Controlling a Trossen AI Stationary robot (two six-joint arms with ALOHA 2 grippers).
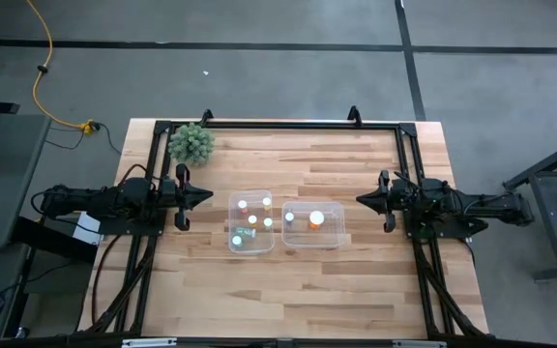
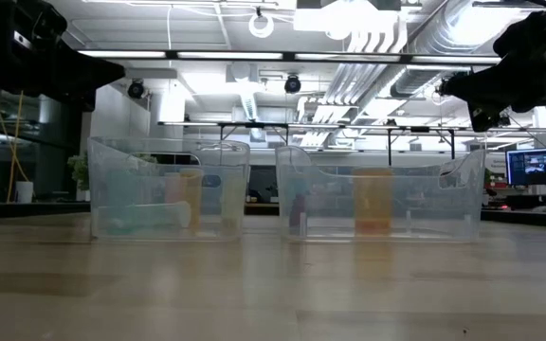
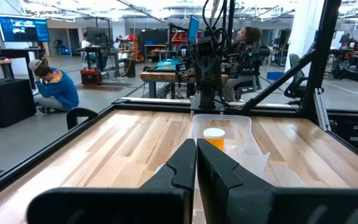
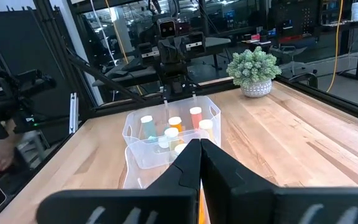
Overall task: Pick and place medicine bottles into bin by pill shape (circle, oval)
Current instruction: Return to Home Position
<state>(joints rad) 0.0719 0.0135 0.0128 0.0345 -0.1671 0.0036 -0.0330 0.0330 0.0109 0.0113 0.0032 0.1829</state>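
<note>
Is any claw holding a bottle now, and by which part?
Nothing is held. The left claw and the right claw are both shut and empty, away from the bins.

No text, label, brand, number or sign can be read anywhere. The monitor [image 3: 22,28] in the room beyond the table shows blue screen content too small to make out, as does the second monitor [image 2: 541,169] in the low view; any print on the medicine bottles [image 4: 195,118] is illegible
</note>
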